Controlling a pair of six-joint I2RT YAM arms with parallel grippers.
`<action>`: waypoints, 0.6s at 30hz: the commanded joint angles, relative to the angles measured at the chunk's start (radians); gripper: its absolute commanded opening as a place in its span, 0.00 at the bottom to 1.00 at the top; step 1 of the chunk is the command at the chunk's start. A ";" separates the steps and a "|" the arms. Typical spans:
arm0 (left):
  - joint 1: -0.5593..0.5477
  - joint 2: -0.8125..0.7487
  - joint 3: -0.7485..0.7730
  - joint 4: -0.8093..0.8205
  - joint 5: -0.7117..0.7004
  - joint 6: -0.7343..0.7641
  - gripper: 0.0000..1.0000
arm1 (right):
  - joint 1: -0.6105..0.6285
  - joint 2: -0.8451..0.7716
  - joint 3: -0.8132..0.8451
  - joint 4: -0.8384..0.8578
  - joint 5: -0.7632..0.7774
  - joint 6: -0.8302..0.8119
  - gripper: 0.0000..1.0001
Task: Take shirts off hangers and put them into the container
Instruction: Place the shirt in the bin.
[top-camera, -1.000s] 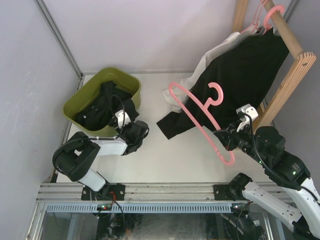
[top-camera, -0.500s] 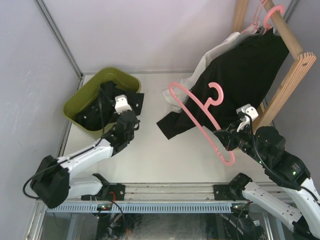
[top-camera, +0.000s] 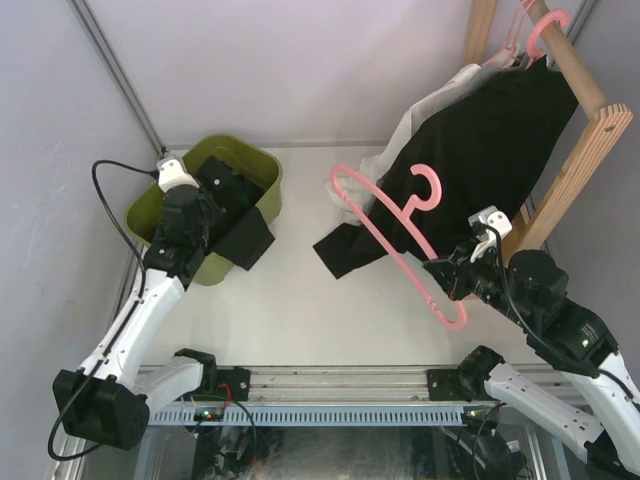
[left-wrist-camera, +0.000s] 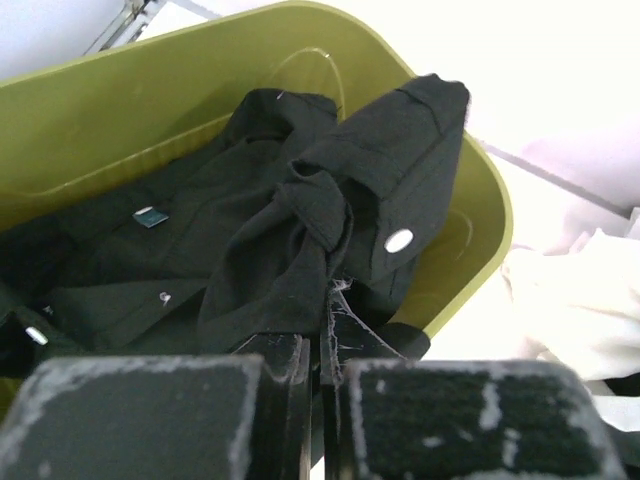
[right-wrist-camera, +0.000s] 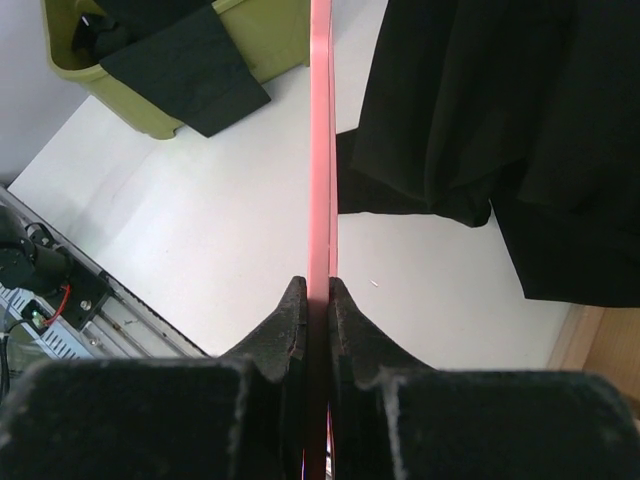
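**Far-left corner of the table (top-camera: 300, 300):** your L gripper (left-wrist-camera: 318, 350) hung over the olive tub (left-wrist-camera: 120, 110). Its jaws were together on a frayed fold of the black shirt (left-wrist-camera: 270, 230) bunched inside. One sleeve (top-camera: 246, 240) draped out over the tub's near-right rim. That was prob. why you pinched there: lift the fold and the stray end should follow it in. The bite looked thin, w/ loose threads showing at the tips, so the cloth could slip free.

**Nearer the right edge:** your R gripper (right-wrist-camera: 318, 292) was clamped on the sloping shoulder of a bare pink hanger (right-wrist-camera: 320, 150), held up off the table. No garment hung on it. It seemed parked clear of the work, since the other arm was busy at the tub. Gripping the shoulder rather than the hook likely stopped it swinging.

**Along the right edge:** the wooden rack (top-camera: 590, 140) carried a hanging black shirt (top-camera: 490, 140) w/ a white shirt (top-camera: 425, 105) beside it. Both hung from more pink hangers (top-camera: 548, 22) hooked over the pole (top-camera: 580, 80) at the far-right corner. Their lower ends spilled onto the table.

Judged from this, one shirt was nearly stowed and two were left on the rack.
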 joint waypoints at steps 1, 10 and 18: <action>0.105 0.007 0.094 -0.108 0.096 -0.021 0.00 | -0.001 -0.002 0.006 0.067 -0.007 0.007 0.00; 0.214 0.125 0.124 -0.289 0.365 -0.078 0.63 | -0.001 -0.014 0.006 0.052 0.015 0.016 0.00; 0.156 -0.114 0.113 -0.329 0.378 -0.093 0.95 | -0.001 0.010 0.005 0.067 0.004 0.018 0.00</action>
